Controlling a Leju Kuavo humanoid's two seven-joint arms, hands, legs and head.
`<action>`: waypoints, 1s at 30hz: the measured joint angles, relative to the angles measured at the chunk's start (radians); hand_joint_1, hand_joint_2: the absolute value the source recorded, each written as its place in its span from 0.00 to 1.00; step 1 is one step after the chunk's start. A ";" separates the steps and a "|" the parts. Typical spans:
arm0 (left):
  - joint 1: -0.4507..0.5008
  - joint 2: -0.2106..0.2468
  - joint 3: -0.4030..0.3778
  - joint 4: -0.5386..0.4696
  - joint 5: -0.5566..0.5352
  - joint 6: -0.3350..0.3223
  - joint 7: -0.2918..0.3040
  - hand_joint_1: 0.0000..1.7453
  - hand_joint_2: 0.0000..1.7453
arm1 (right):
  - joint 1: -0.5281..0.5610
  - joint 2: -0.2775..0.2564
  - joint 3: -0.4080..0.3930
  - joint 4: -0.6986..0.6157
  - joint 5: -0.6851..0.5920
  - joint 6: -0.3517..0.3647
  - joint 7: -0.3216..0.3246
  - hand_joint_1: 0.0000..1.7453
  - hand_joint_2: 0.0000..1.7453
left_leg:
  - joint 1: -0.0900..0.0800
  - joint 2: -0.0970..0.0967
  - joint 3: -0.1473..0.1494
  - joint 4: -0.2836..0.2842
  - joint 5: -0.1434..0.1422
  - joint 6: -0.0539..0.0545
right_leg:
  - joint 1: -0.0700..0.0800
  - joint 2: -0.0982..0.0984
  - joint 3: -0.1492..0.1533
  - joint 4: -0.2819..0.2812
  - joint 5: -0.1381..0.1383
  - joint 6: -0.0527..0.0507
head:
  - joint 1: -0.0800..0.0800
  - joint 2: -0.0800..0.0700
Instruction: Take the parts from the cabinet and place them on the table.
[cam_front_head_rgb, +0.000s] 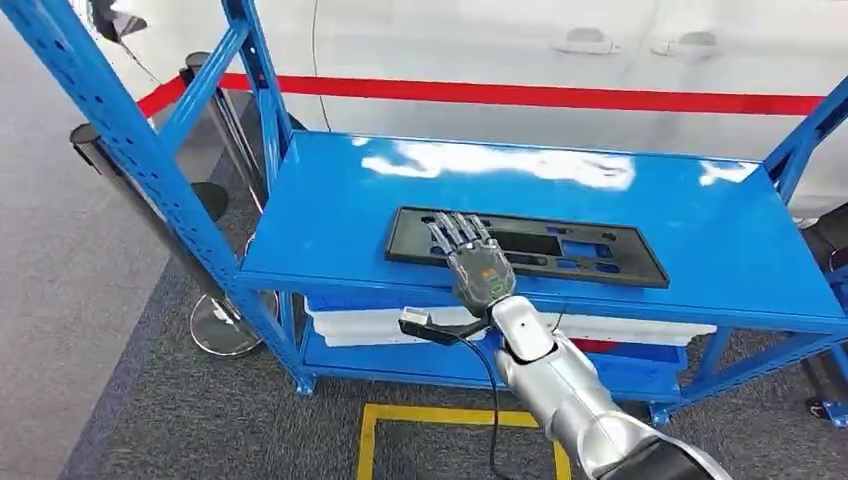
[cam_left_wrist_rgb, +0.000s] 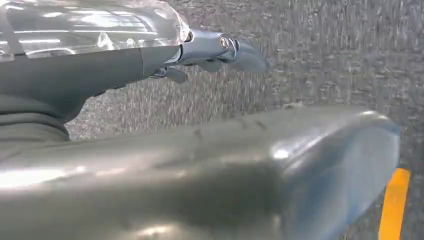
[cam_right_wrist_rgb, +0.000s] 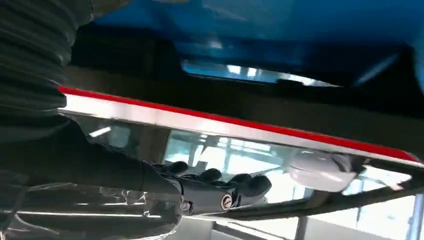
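A long black plastic part (cam_front_head_rgb: 560, 247) with several cut-outs lies flat on the top of the blue rack (cam_front_head_rgb: 400, 200), near its front edge. My right hand (cam_front_head_rgb: 475, 262) reaches in from below and lies over the part's left section, fingers stretched forward on top of it and slightly apart. In the right wrist view the same hand (cam_right_wrist_rgb: 210, 192) shows straight fingers with nothing clasped in them. My left hand (cam_left_wrist_rgb: 215, 50) hangs over grey carpet with loosely extended fingers and holds nothing.
White bins (cam_front_head_rgb: 360, 322) sit on the rack's lower shelf. Blue slanted uprights (cam_front_head_rgb: 130, 140) stand at the left. Stanchion posts with a round base (cam_front_head_rgb: 215, 330) and a red belt (cam_front_head_rgb: 500, 95) are behind, before a white car. Yellow floor tape (cam_front_head_rgb: 400, 415) marks the carpet.
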 joint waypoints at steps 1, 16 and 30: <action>-0.001 0.001 -0.003 0.000 -0.003 -0.004 0.000 0.00 0.00 | 0.007 0.001 0.000 -0.010 0.014 0.000 0.019 0.00 1.00 | -0.007 0.001 0.006 -0.005 -0.001 -0.007 | -0.009 0.000 0.011 -0.021 0.008 -0.001 | 0.000 0.000; -0.002 0.035 -0.065 0.006 -0.043 -0.041 0.015 0.00 0.00 | 0.135 -0.019 -0.096 -0.188 0.094 0.067 0.106 0.00 1.00 | 0.009 0.003 0.015 -0.005 0.000 -0.004 | -0.018 0.003 0.033 -0.016 -0.005 0.038 | 0.000 0.000; -0.010 0.037 -0.097 0.007 -0.051 -0.055 0.033 0.00 0.00 | 0.176 -0.030 -0.173 -0.284 0.092 0.140 0.087 0.00 1.00 | 0.011 0.004 0.016 -0.019 0.006 -0.016 | -0.015 0.004 0.027 -0.015 -0.008 0.034 | 0.000 0.000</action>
